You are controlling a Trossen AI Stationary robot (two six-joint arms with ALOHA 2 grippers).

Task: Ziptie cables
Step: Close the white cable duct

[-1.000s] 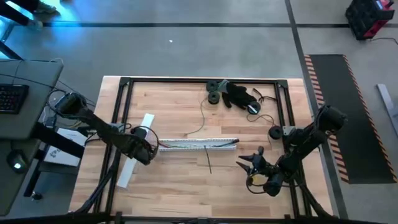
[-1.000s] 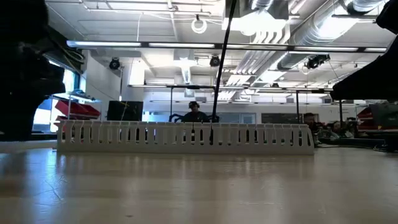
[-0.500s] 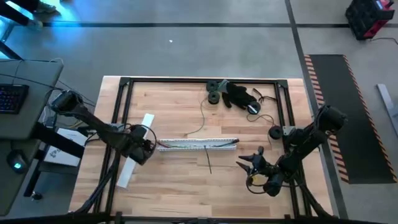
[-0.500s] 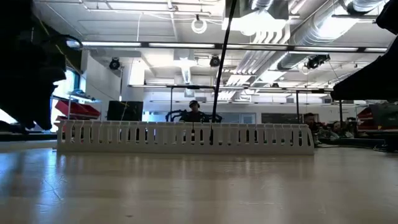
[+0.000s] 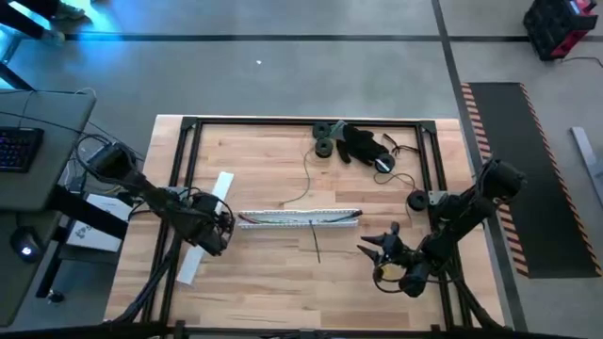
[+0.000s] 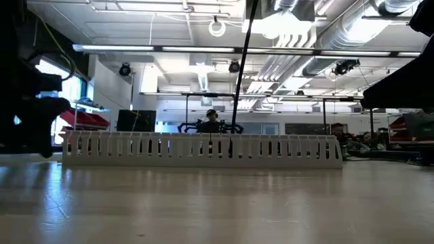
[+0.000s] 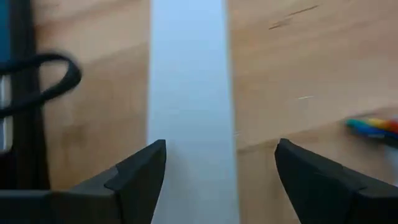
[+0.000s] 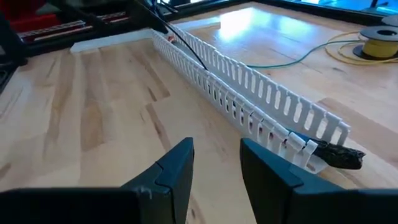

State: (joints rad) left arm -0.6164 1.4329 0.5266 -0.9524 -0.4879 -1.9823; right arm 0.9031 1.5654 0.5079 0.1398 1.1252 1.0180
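Left arm reaches in low from the bench's left edge, its claw [image 5: 219, 229] poised just off the left end of the white slotted duct [image 5: 300, 217]. Fingers [image 7: 140, 177] are spread wide, holding nothing, straddling a flat white strip [image 7: 189, 106] on the wooden bench [image 5: 273, 273]. The cables [image 7: 373, 127] show as a coloured tip near that claw; they lie inside the duct, along the bench's middle. Right arm is folded at the front right, well apart from the duct. Its claw [image 8: 214, 168] is slightly parted and empty, aimed along the duct.
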